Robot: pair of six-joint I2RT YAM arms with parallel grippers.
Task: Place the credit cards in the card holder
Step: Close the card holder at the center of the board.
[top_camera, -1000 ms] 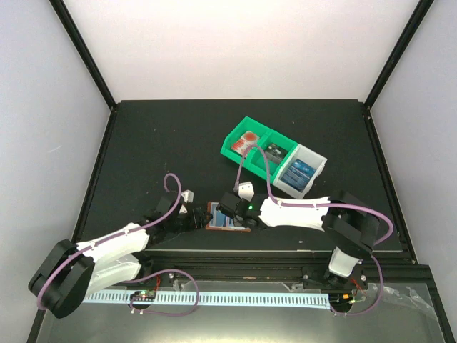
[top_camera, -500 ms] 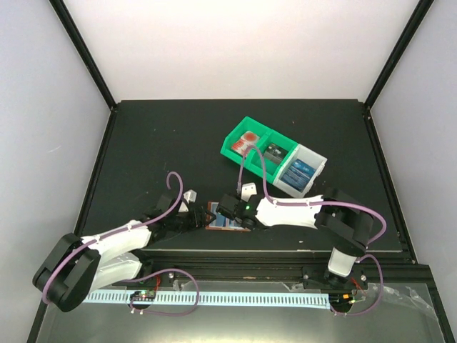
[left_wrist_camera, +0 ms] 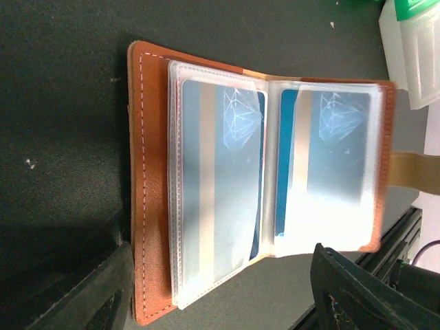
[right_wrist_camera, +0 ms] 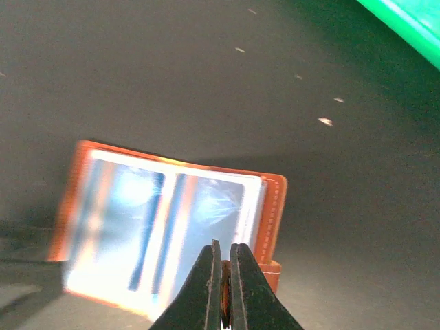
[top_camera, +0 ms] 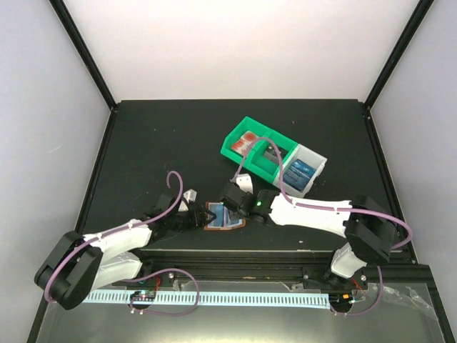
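Observation:
The card holder (top_camera: 223, 216) lies open on the black table near its front edge, brown leather (left_wrist_camera: 148, 206) with clear sleeves. Blue credit cards (left_wrist_camera: 220, 172) sit in both sleeves, the second one at the right (left_wrist_camera: 330, 144). My right gripper (right_wrist_camera: 223, 258) is shut on the holder's snap tab (left_wrist_camera: 412, 172) at the leather edge (right_wrist_camera: 271, 206); in the top view it (top_camera: 237, 207) is at the holder's right side. My left gripper (left_wrist_camera: 220, 302) is open, its fingers (left_wrist_camera: 103, 292) spread to either side of the holder's near end, just left of the holder (top_camera: 196, 218).
A green two-compartment bin (top_camera: 232, 151) behind the holder holds a red card (top_camera: 248, 141). A pale grey bin (top_camera: 316, 168) beside it holds a blue card (top_camera: 300, 170). The right arm's cable arches over the green bin. The table's front rail runs just below the holder.
My right gripper has gone from open to shut, pinching the holder's tab, and its arm has swung slightly right. The holder has shifted and tilted a little. The left gripper has barely moved.

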